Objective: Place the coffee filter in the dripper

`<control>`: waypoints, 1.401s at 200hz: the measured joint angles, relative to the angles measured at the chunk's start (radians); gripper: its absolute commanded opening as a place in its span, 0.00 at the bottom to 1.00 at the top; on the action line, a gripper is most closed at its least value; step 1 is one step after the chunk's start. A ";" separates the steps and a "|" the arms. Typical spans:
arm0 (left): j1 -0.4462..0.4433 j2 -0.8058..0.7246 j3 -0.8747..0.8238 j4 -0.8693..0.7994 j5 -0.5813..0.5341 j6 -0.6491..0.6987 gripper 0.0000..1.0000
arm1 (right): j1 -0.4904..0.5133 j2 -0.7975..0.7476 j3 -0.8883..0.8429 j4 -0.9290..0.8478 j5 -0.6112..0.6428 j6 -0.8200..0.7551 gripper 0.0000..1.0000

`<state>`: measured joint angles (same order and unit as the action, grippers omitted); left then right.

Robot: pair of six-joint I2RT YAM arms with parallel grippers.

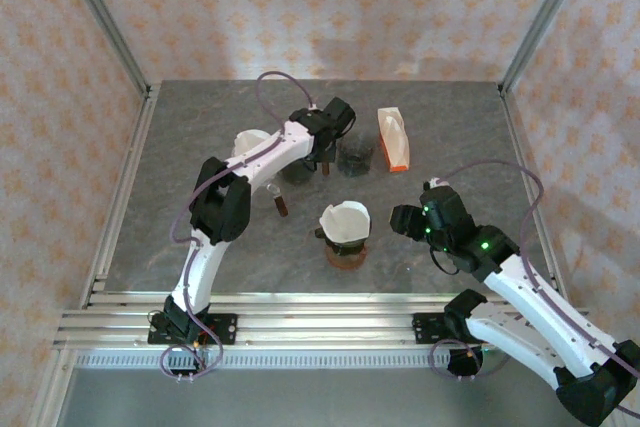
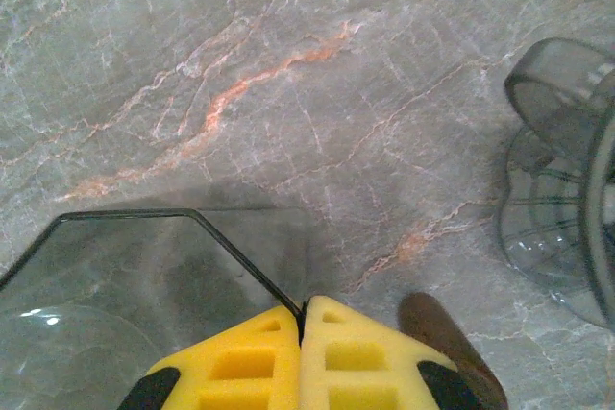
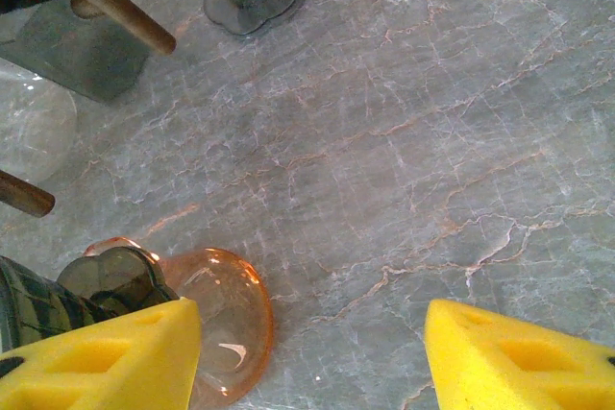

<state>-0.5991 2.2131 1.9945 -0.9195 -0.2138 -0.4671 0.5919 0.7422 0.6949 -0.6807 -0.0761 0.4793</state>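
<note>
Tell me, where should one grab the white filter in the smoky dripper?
Pinch the paper filter by its upper rim, coming from above: it flares open and sticks up past the smoky dripper, leaving only that thin edge free.

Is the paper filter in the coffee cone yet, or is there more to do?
Nearly done, it seems. The white coffee filter sits open inside the dripper mid-table. The right gripper is open and empty beside it. The left gripper is pinched shut on the rim of a smoky glass piece farther back. What's left is probably just releasing that. I cannot tell if the filter is pressed fully down.
</note>
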 measured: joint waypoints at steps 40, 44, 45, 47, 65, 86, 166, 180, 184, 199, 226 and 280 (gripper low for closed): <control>0.000 0.000 0.078 -0.018 0.000 -0.001 0.00 | 0.000 -0.012 -0.028 -0.003 0.000 0.011 0.64; 0.000 0.000 0.085 -0.021 0.000 0.000 0.00 | 0.000 -0.015 -0.031 -0.003 0.000 0.011 0.64; 0.000 0.000 0.086 -0.021 0.000 0.001 0.00 | 0.000 -0.015 -0.031 -0.003 0.000 0.012 0.64; 0.000 0.000 0.089 -0.022 0.000 0.002 0.00 | 0.000 -0.016 -0.032 -0.003 0.000 0.012 0.64; 0.000 -0.001 0.101 -0.025 0.004 0.004 0.00 | 0.000 -0.032 -0.038 -0.010 0.001 0.016 0.64; 0.000 -0.007 0.101 -0.039 0.024 0.005 0.00 | 0.000 -0.054 -0.040 -0.018 0.002 0.019 0.65; -0.095 -0.225 0.176 -0.142 0.048 0.058 0.00 | 0.000 -0.100 -0.042 -0.059 0.008 0.019 0.65; -0.136 -0.296 0.175 -0.162 0.046 0.072 0.00 | 0.000 -0.106 -0.044 -0.060 0.008 0.019 0.65; -0.147 -0.317 0.174 -0.166 0.045 0.074 0.00 | 0.000 -0.107 -0.046 -0.060 0.008 0.019 0.65; -0.196 -0.404 0.151 -0.176 0.035 0.082 0.00 | 0.000 -0.111 -0.051 -0.062 0.008 0.019 0.65; -0.256 -0.558 0.066 -0.195 0.017 0.084 0.00 | 0.000 -0.111 -0.054 -0.067 0.008 0.019 0.65; -0.341 -0.867 -0.266 -0.219 -0.033 0.038 0.00 | 0.000 -0.127 -0.089 -0.066 -0.005 0.030 0.65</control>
<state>-0.9398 1.3464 1.7283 -1.1389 -0.2466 -0.4294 0.5915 0.6147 0.6060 -0.7471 -0.0807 0.5095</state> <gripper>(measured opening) 0.043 0.651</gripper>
